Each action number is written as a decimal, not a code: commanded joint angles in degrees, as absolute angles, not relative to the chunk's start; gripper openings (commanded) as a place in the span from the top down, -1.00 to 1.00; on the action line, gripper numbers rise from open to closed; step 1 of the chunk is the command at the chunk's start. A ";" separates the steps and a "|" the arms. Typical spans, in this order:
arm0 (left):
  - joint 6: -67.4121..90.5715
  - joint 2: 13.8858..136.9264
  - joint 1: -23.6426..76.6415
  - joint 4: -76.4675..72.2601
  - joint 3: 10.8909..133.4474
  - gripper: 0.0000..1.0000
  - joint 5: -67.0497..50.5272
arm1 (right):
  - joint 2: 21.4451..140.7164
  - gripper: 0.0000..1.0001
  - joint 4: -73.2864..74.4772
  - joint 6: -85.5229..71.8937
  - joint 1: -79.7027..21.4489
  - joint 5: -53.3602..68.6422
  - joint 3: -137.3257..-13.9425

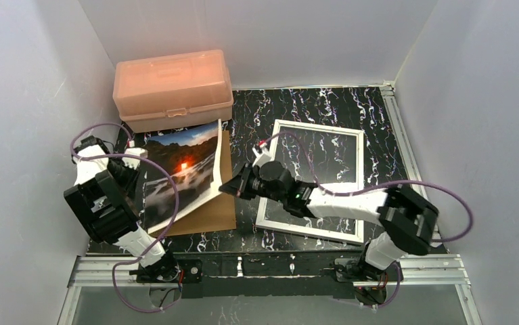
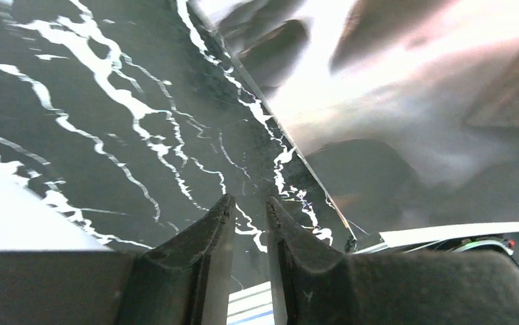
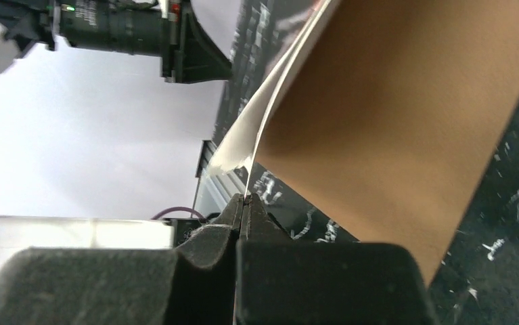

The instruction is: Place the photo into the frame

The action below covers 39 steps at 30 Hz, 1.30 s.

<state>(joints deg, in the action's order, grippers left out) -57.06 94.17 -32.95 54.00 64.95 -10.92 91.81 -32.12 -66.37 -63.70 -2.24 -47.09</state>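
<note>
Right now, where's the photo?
Top view, left half: the photo tilts up over the brown board, left of the frame, its frame-side edge pinched by the right gripper.

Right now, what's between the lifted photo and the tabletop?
The brown cardboard backing board lies under the photo, whose right edge the right gripper holds raised off it. This shows in the top external and right wrist views.
</note>
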 commanded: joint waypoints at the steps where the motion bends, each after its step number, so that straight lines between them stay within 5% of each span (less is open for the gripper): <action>1: -57.66 89.77 -33.58 64.29 68.53 0.53 -19.13 | 81.85 0.97 -11.35 -54.60 -63.37 -8.92 -57.03; 24: -56.50 85.20 -31.51 63.01 63.10 0.53 -17.60 | 73.08 0.97 41.14 -40.75 -63.28 -17.52 -88.98; 39: -55.53 85.06 -30.12 62.74 63.56 0.53 -17.83 | 52.18 0.97 58.61 -56.46 -62.75 -35.48 -74.07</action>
